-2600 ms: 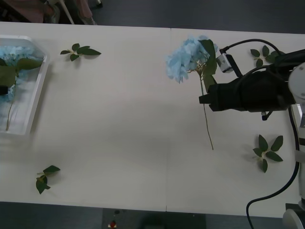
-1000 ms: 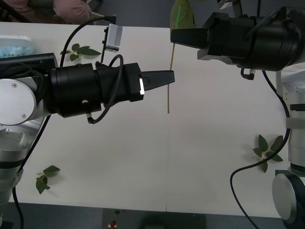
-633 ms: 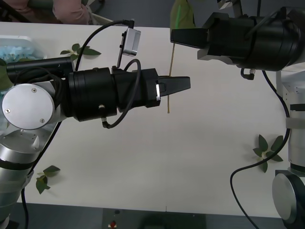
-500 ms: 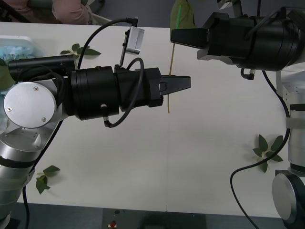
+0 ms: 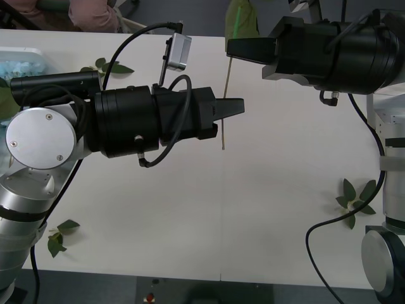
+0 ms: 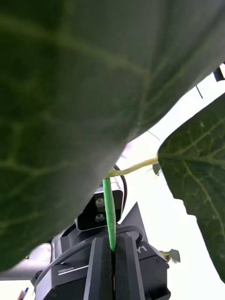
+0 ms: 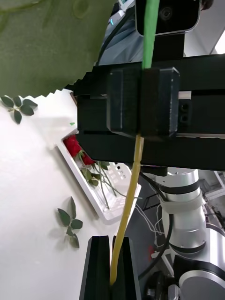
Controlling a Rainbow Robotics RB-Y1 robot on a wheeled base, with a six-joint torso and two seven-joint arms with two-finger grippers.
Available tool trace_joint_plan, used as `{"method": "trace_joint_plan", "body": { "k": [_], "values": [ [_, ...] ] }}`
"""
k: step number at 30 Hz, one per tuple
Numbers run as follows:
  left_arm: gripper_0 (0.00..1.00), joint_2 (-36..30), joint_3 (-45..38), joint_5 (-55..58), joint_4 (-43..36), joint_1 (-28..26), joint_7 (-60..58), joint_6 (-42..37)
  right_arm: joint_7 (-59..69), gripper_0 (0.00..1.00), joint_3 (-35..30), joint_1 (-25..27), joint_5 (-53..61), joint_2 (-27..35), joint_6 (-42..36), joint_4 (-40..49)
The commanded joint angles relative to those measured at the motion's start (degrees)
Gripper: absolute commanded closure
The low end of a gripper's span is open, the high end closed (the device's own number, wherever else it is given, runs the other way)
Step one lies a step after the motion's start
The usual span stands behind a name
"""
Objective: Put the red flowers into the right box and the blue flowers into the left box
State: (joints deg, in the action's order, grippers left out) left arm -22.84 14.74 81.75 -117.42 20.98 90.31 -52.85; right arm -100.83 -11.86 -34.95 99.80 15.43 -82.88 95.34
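Note:
A blue flower's long stem (image 5: 223, 136) hangs above the table's middle, its head out of view and a big leaf (image 5: 243, 19) at the top. My right gripper (image 5: 233, 47) is shut on the upper green stem (image 6: 109, 211), seen between its fingers (image 6: 113, 262). My left gripper (image 5: 237, 106) has come in from the left and is shut on the yellow lower stem (image 7: 126, 206), close under the right gripper (image 7: 142, 101). More blue flowers (image 5: 19, 66) lie in the left box (image 5: 25, 50). Red flowers (image 7: 72, 144) lie in the right box (image 7: 110, 213).
Loose green leaf sprigs lie on the white table: one at the back left (image 5: 104, 65), one at the front left (image 5: 58, 235), two at the right (image 5: 354, 202). Both thick black arms reach over the table's middle.
My right gripper lifted the blue flower off the table and held it still. The left arm swung in from the left to the hanging stem, and its fingertips have just drawn in on it.

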Motion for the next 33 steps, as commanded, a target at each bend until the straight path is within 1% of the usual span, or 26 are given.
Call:
{"method": "trace_joint_plan", "body": {
  "k": [1, 2, 4, 5, 6, 12, 18, 21, 24, 25, 26, 27, 29, 32, 33],
  "values": [
    [1.00, -0.8, -0.2, -0.7, -2.1, 1.4, -1.6, 0.7, -1.5, 0.78, -0.8, -1.4, 0.7, 0.0, 0.1, 1.1],
    [1.00, -1.2, -0.3, -1.0, -2.1, 1.4, -1.7, 0.7, -1.5, 0.53, -0.8, -1.4, 0.7, 0.0, 0.1, 1.1],
    [1.00, -1.9, -0.3, -1.5, -2.1, 1.4, -1.7, 0.7, -1.5, 0.18, -0.8, -1.4, 0.7, 0.0, 0.1, 1.1],
    [1.00, -2.1, -0.5, -1.6, -2.1, 1.4, -1.7, 0.7, -1.5, 0.11, -0.8, -1.4, 0.7, 0.0, 0.1, 1.1],
    [1.00, -2.7, -0.7, -1.6, -2.1, 1.4, -1.8, 0.7, -1.5, 0.00, -0.8, -1.4, 0.7, 0.0, 0.1, 1.1],
    [1.00, -7.7, -3.1, -0.4, -2.1, 0.7, -2.5, 0.6, -1.5, 0.00, -0.8, -1.4, 0.7, 0.0, 0.1, 1.1],
    [1.00, -12.8, -10.3, 3.2, -2.1, -3.7, -2.9, -1.7, -1.5, 0.00, -0.8, -1.4, 0.7, 0.0, 0.1, 1.1],
    [1.00, -15.5, -16.7, 5.5, -2.1, -5.9, -3.0, -7.2, -1.5, 0.00, -0.8, -1.4, 0.7, 0.0, 0.1, 1.1],
    [1.00, -17.6, -25.1, 8.6, -0.3, -7.4, -2.9, -16.1, -1.5, 0.00, -0.8, -1.4, 0.7, 0.0, 0.1, 1.1],
    [1.00, -17.8, -26.7, 9.0, 0.4, -7.4, -2.8, -18.0, -1.5, 0.00, -0.8, -1.4, 0.7, 0.0, 0.1, 1.1],
    [1.00, -18.0, -29.9, 9.6, 1.8, -7.6, -2.6, -21.6, -1.5, 0.00, -0.8, -1.4, 0.7, 0.0, 0.1, 1.1],
    [1.00, -18.1, -31.4, 9.7, 2.5, -7.8, -2.4, -23.3, -1.5, 0.00, -0.8, -1.4, 0.7, 0.0, 0.1, 1.1],
    [1.00, -18.3, -37.8, 9.5, 5.5, -8.6, -2.2, -28.9, -1.5, 0.00, -0.8, -1.4, 0.7, 0.0, 0.1, 1.1],
    [1.00, -18.3, -44.3, 6.8, 9.8, -9.9, -1.9, -33.1, -1.5, 0.00, -0.8, -1.4, 0.7, 0.0, 0.1, 1.1],
    [1.00, -18.3, -46.5, 5.5, 11.5, -10.5, -1.6, -33.9, -1.5, 0.00, -0.8, 1.0, 0.6, -1.3, -0.1, 0.3]
  ]
}}
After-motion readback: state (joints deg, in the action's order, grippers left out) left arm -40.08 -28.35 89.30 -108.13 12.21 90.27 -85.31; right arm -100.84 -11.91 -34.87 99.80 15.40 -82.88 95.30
